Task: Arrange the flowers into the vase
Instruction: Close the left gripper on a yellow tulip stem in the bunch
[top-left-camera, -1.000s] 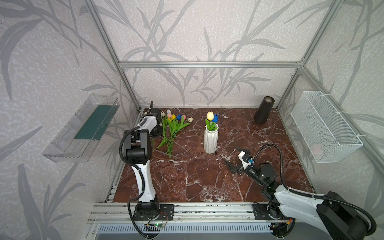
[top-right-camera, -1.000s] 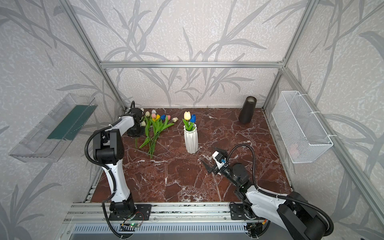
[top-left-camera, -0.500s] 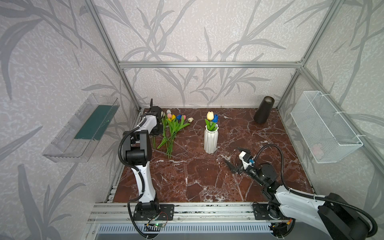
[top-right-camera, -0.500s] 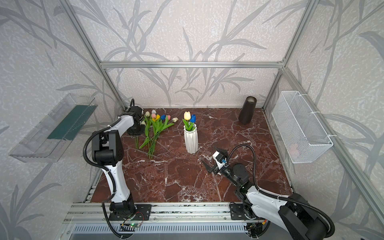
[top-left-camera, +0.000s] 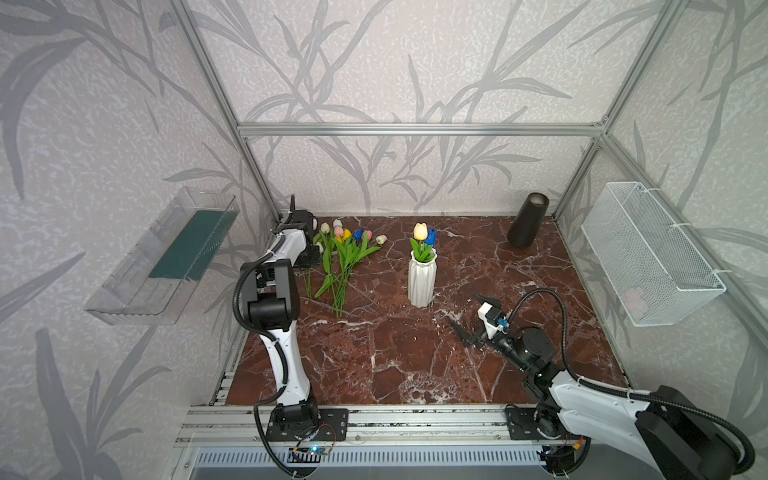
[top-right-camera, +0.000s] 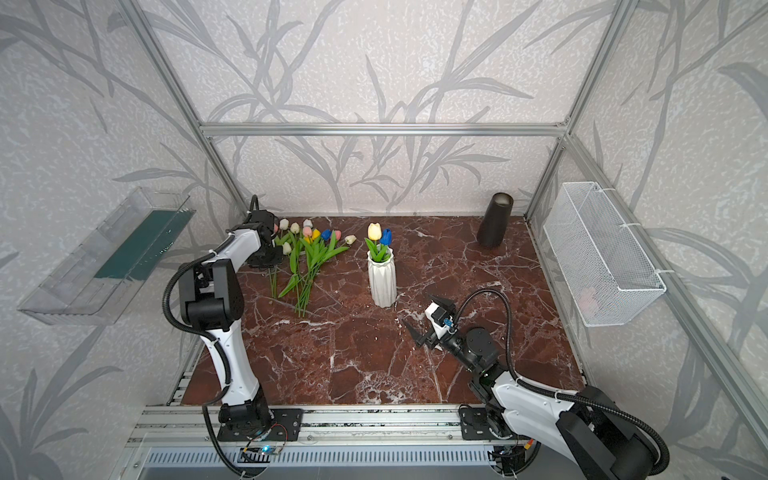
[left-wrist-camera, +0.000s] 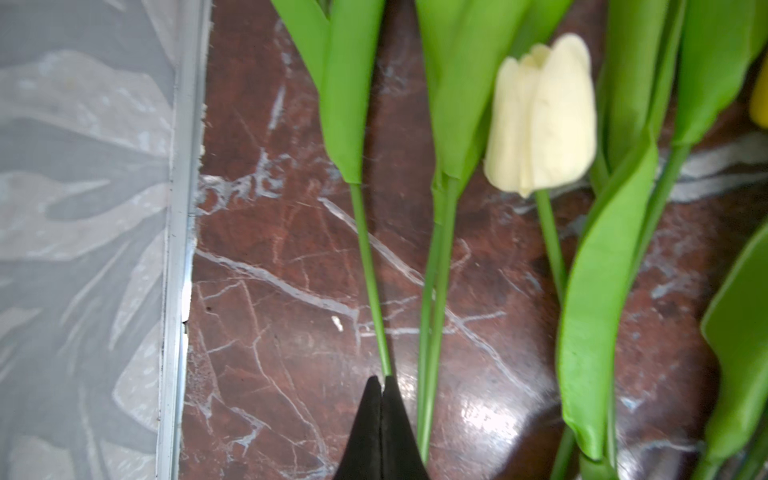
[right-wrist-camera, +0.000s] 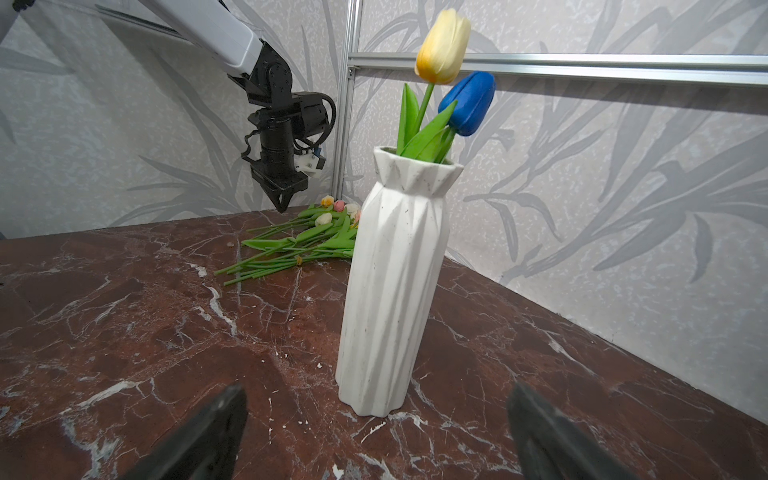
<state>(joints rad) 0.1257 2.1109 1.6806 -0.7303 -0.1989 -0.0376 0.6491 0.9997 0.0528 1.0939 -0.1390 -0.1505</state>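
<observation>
A white ribbed vase (top-left-camera: 422, 282) (top-right-camera: 382, 282) (right-wrist-camera: 395, 282) stands mid-table with a yellow tulip (top-left-camera: 420, 230) and a blue tulip (right-wrist-camera: 469, 104) in it. The other flowers (top-left-camera: 343, 253) (top-right-camera: 309, 253) (right-wrist-camera: 303, 245) lie in a loose pile at the back left. My left gripper (left-wrist-camera: 382, 380) (right-wrist-camera: 282, 205) points down at the pile's left edge, shut above one thin green stem (left-wrist-camera: 370, 270) close to the table. A white tulip head (left-wrist-camera: 540, 116) lies beside that stem. My right gripper (top-left-camera: 465, 311) (top-right-camera: 419, 309) (right-wrist-camera: 376, 390) is open and empty, low, facing the vase from the front right.
A dark cylindrical vase (top-left-camera: 528, 224) stands in the back right corner. A white wire basket (top-left-camera: 648, 253) hangs on the right wall and a clear shelf (top-left-camera: 166, 257) on the left wall. An aluminium frame rail (left-wrist-camera: 178, 249) runs along the table edge beside my left gripper.
My left gripper's jaws have closed the last bit, and that arm has shifted slightly. The right arm, the vase and the pile have not moved.
</observation>
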